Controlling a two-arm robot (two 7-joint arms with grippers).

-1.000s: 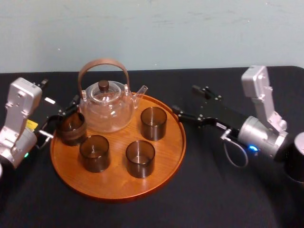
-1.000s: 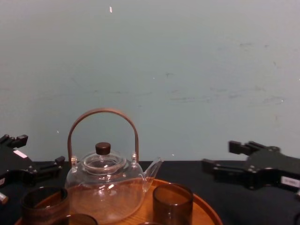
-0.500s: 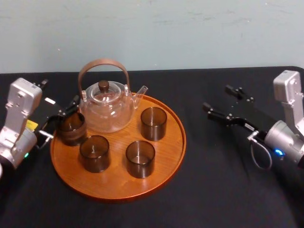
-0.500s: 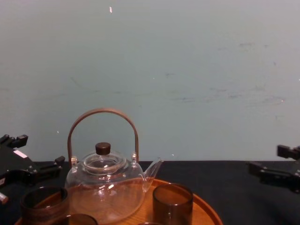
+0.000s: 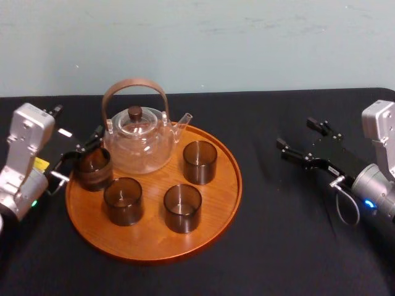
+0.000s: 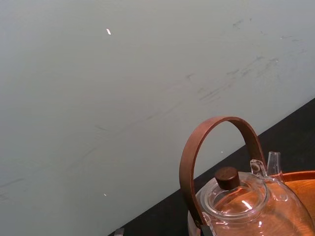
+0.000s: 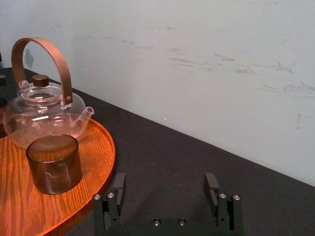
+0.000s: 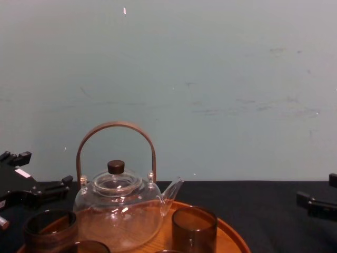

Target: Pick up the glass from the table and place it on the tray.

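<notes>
A round orange-brown wooden tray (image 5: 154,246) sits on a black table (image 5: 278,234) and serves as the landmark here. At the back of the tray stands a clear glass teapot (image 5: 137,139) with a curved brown handle. Three smoky brown glasses (image 5: 182,207) stand on the tray's middle and front. A fourth glass (image 5: 92,168), the one the task concerns, appears to stand just inside the tray's left rim, beside the teapot. The left gripper (image 5: 79,155) reaches in from off the tray's left side and is wide open above and behind this glass. It is not clenched on the glass, but whether it has already released it cannot be told from these views. The right gripper (image 7: 165,179) hovers over the table well off the tray's right side, its jaws spread wide with nothing between them, and looks idle. Judging by how things lie, the task is at its last step, since the glass seems to be set down on the tray. The next move probably calls for the left gripper to draw back off the tray's left side. It would need to do that without dragging the glass over the rim or bumping the teapot.
</notes>
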